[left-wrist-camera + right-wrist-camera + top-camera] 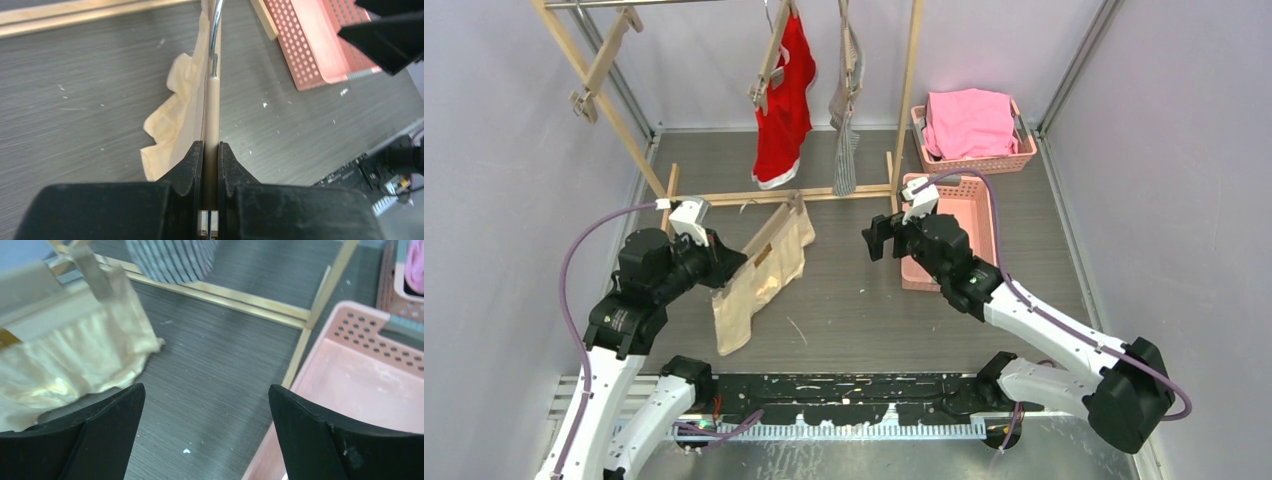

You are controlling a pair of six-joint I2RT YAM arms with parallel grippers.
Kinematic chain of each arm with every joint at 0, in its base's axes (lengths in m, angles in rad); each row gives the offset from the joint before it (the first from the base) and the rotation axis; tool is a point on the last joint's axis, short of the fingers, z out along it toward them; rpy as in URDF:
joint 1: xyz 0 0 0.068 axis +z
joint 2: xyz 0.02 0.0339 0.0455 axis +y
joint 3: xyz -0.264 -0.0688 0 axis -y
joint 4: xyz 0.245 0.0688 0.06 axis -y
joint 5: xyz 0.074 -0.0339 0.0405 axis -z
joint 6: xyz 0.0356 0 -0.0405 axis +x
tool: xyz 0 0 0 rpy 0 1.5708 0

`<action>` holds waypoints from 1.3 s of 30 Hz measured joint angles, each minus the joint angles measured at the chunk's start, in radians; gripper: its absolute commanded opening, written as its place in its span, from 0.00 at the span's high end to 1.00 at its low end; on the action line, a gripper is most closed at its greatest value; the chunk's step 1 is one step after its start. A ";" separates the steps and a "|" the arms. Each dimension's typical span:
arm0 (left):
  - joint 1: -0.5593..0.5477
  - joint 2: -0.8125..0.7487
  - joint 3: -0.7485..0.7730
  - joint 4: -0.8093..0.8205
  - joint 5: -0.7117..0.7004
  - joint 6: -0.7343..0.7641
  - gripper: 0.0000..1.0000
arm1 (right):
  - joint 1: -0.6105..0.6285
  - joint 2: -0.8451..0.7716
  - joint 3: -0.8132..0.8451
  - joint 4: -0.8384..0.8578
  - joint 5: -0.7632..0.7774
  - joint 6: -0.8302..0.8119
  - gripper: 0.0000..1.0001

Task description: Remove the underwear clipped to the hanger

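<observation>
From above, the left tool (724,262) is clamped near the middle of a wooden hanger (766,237). The cream underwear (759,285) hangs clipped below it, just ahead of the tool. The right tool (876,238) stands wide open and holds nothing, with a pink basket (969,215) beside it. Far beyond both tools, the red underwear (784,105) and the striped underwear (846,140) hang from the rack (614,110).

Left wrist: the left tool (211,147) pinches the hanger (212,110), with the cream underwear (172,120) to its left.

Right wrist: the right tool (206,390) gapes over the worktop (215,360). The cream underwear (75,360) lies ahead-left, the striped underwear (170,257) far ahead, and the basket (360,385) to the right.
</observation>
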 measured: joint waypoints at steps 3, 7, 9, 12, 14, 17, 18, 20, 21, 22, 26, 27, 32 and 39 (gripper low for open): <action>0.000 -0.009 -0.033 0.005 0.090 0.003 1.00 | -0.008 -0.014 0.028 0.002 -0.062 -0.033 0.00; 0.000 -0.014 -0.058 0.042 0.224 -0.005 1.00 | -0.058 -0.014 0.081 -0.004 -0.201 -0.049 0.00; 0.000 -0.014 -0.065 0.070 0.279 -0.009 1.00 | -0.113 -0.014 0.105 0.002 -0.315 -0.051 0.00; 0.000 -0.014 -0.068 0.102 0.342 -0.014 1.00 | -0.182 -0.011 0.128 0.012 -0.480 -0.051 0.00; 0.000 -0.014 -0.068 0.126 0.386 -0.023 1.00 | -0.211 -0.004 0.145 0.014 -0.579 -0.054 0.00; 0.000 -0.015 -0.068 0.154 0.448 -0.034 1.00 | -0.224 0.007 0.161 0.023 -0.711 -0.057 0.00; 0.000 -0.015 -0.068 0.162 0.463 -0.035 1.00 | -0.225 0.011 0.163 0.034 -0.752 -0.056 0.00; 0.000 -0.015 -0.068 0.178 0.495 -0.037 1.00 | -0.229 0.019 0.164 0.060 -0.829 -0.049 0.00; 0.000 -0.015 -0.068 0.183 0.509 -0.038 1.00 | -0.229 0.024 0.164 0.071 -0.865 -0.041 0.00; 0.000 -0.015 -0.068 0.187 0.520 -0.039 1.00 | -0.229 0.028 0.164 0.082 -0.892 -0.034 0.00; 0.000 -0.015 -0.068 0.205 0.566 -0.046 1.00 | -0.230 0.045 0.169 0.119 -0.980 -0.019 0.00; 0.000 -0.015 -0.068 0.210 0.574 -0.049 1.00 | -0.230 0.050 0.173 0.121 -0.993 -0.016 0.00; 0.000 -0.019 -0.068 0.232 0.595 -0.059 1.00 | -0.237 0.069 0.202 0.142 -1.057 -0.008 0.29; 0.000 -0.021 -0.068 0.258 0.616 -0.069 1.00 | -0.257 0.086 0.219 0.191 -1.156 0.034 0.96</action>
